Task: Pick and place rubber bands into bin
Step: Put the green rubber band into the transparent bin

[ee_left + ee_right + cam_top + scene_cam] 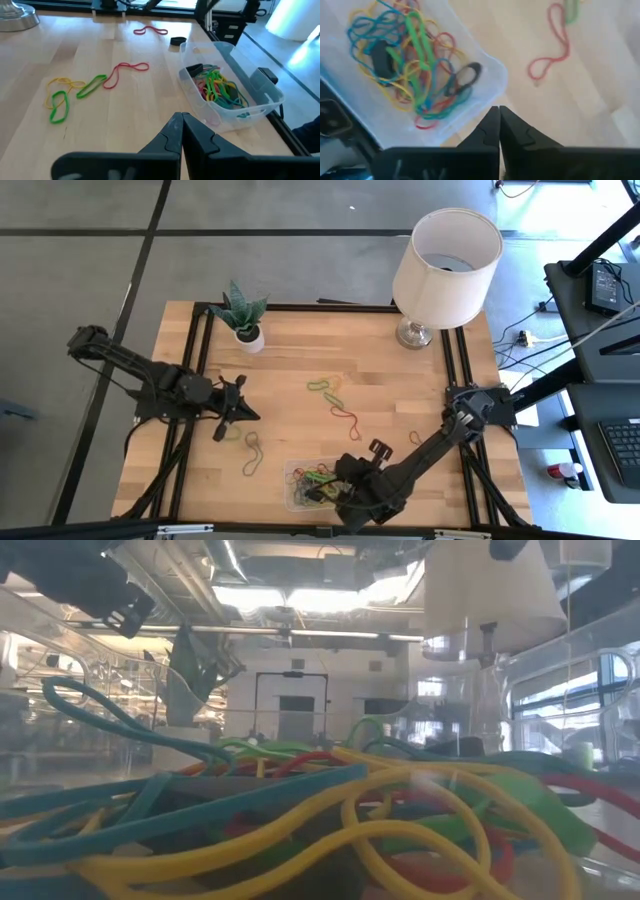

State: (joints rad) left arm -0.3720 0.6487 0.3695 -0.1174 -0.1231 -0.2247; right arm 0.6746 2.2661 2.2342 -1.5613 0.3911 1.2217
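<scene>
Right claw: the right claw (499, 120) has its fingers pressed together with nothing between them; in the high view (352, 477) it sits at about 6 o'clock on the counter, just beside the bin's 3 o'clock edge.
Left claw: the left claw (182, 131) is also closed tip to tip and empty; in the high view (240, 416) it waits at about 9 o'clock on the counter, well apart from the bin.
Bin: the clear bin (292, 470) stands at the counter's 6 o'clock edge; the left wrist view shows its rim (227, 47) and the right wrist view its corner (492, 75).
Rubber bands in bin: a tangled heap of rubber bands (410, 60) in green, yellow, blue, red and black lies inside it, seen also from the left wrist (217, 87) and filling the low view (330, 810).
Loose bands: a red band (345, 418) and a green and yellow cluster (322, 386) lie near the counter's centre; an olive band (252, 455) lies at about 7 o'clock, near the left claw.
Counter: the pale wooden counter (380, 370) has a dark frame along its sides.
Lamp: a white-shaded lamp (445, 255) stands at about 1 o'clock.
Plant: a small potted plant (242, 315) stands at about 11 o'clock.
</scene>
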